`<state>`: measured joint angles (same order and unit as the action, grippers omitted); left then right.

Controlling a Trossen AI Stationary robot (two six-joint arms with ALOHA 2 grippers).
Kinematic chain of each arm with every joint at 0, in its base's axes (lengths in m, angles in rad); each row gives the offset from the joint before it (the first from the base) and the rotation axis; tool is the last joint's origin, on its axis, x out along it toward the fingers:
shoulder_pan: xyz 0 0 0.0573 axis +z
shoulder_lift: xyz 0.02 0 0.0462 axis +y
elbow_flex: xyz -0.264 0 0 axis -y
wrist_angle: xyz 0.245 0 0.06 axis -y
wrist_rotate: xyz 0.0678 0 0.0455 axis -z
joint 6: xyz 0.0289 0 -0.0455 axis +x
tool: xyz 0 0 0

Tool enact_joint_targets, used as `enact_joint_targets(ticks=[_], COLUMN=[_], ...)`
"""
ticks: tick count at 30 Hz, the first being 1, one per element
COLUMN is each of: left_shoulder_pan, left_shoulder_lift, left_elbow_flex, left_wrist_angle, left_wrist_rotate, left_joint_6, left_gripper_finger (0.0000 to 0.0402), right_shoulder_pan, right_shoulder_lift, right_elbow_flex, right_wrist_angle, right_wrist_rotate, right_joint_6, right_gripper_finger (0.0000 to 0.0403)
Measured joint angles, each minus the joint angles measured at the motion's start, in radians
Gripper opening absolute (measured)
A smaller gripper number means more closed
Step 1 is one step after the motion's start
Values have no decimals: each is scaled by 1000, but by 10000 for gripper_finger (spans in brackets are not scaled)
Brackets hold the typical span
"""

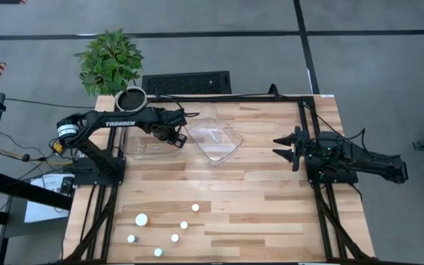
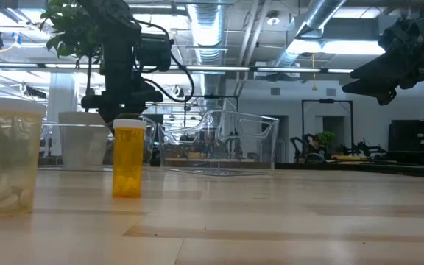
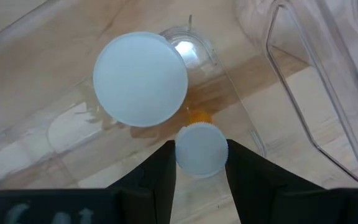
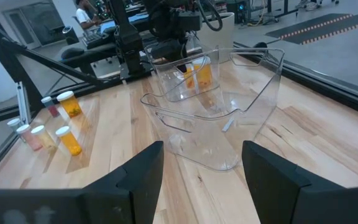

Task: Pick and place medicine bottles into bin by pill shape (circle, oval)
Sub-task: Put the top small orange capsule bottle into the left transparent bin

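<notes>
My left gripper (image 3: 201, 149) points down into the left clear bin (image 1: 140, 146) and is shut on a small medicine bottle with a white cap (image 3: 201, 147). Beside it in that bin stands a bigger bottle with a wide white cap (image 3: 140, 79). Both show amber through the bin wall (image 4: 201, 73). A second clear bin (image 1: 213, 134) sits to the right, turned askew. Several more bottles (image 1: 175, 238) stand on their bases near the table's front left. My right gripper (image 1: 289, 147) waits open at the table's right edge, touching nothing. My left gripper pinches the small bottle's round white cap at its rim (image 3: 181, 155) between the two fingers (image 3: 163, 171). The fingers come from above, pointing down. The bottle stays upright below them inside the bin; whether its base rests on the bin floor cannot be told.
A potted plant (image 1: 110, 60) and a round pot (image 1: 131, 97) stand off the table's far left corner. In the low view a pale bottle (image 2: 9, 158) and an orange one (image 2: 128, 158) stand close to the camera. Bare wood lies between the bins and the front bottles.
</notes>
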<state>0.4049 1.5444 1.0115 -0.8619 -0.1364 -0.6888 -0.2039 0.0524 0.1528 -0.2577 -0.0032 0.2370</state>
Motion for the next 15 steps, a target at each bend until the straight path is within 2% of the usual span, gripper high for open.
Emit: enact_joint_targets(ticks=[15], left_shoulder_pan=[-10], left_shoulder_lift=[0], left_elbow_flex=[0], left_wrist_angle=[-19], left_wrist_rotate=[20], left_joint_6=[-87], left_gripper_finger=[119], right_shoulder_pan=[0], right_shoulder_lift=[0], right_elbow_flex=[0], right_wrist_angle=[0], right_wrist_rotate=[0], right_joint_6=[0], right_gripper_finger=[225])
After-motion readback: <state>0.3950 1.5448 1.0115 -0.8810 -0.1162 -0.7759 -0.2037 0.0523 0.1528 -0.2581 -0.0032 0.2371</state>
